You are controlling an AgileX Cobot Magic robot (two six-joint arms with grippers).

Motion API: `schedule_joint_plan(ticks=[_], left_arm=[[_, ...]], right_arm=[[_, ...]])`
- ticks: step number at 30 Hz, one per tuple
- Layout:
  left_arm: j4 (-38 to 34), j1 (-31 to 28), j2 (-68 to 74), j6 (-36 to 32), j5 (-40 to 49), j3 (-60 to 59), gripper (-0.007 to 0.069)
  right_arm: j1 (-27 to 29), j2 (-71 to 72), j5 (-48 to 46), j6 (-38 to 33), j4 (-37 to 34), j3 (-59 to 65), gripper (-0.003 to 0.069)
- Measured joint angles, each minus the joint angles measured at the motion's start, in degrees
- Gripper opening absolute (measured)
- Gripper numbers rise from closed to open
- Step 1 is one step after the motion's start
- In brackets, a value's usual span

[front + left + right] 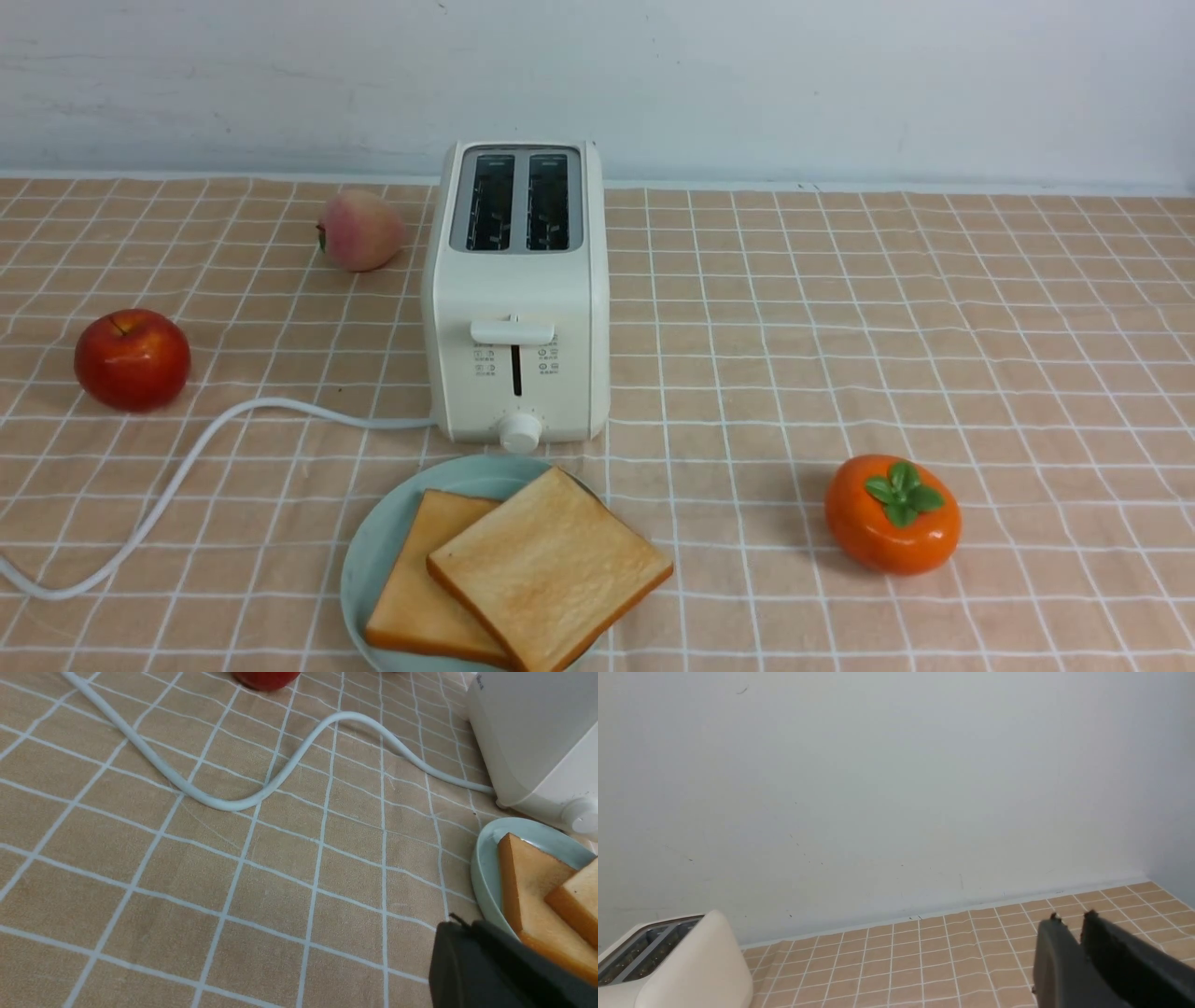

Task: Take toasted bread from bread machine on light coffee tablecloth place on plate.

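A pale grey wall stands behind a table covered by a peach-tan checked tablecloth [934, 327]. Seen from the front, with the toaster as the clock's centre, a red apple [133, 359] sits at nine o'clock and a pink peach [359, 230] at ten o'clock. A white cord [187, 457] trails from the toaster toward eight o'clock. The cream toaster [516, 299] has both slots empty. At six o'clock, just in front of it, lies a pale teal plate [373, 551] holding both slices of toast [546, 569], one overlapping the other. The upper slice's right corner juts past the rim. An orange persimmon [892, 513] rests at four o'clock.

Neither arm shows in the front view. The left gripper [460, 926], seen from its own wrist camera, is clenched and empty, hovering near the plate's edge. The right gripper [1069, 919] shows a narrow gap between its fingers, holds nothing, and sits high and clear of the table.

The job looks finished. The likely risk is the left gripper clipping the plate or the overhanging slice as it pulls away, or snagging the cord.
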State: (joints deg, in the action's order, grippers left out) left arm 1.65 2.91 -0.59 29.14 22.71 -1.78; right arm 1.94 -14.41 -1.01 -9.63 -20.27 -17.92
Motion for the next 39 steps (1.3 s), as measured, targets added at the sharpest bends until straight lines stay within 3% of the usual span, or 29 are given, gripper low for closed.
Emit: schedule_joint_plan(ticks=[27,31,39], left_arm=[[0.00,0.00,0.00,0.00,0.11,0.00,0.0036],[0.00,0.00,0.00,0.00,0.11,0.00,0.0038],[0.00,0.00,0.00,0.00,0.11,0.00,0.0043]], right_arm=[[-0.57,0.00,0.00,0.07,0.36,0.37,0.0122],[-2.43,0.02,-0.38,0.46,4.87,1.39,0.0126],[-3.87,0.61,-7.60,13.66,21.02,2.29,0.0134]])
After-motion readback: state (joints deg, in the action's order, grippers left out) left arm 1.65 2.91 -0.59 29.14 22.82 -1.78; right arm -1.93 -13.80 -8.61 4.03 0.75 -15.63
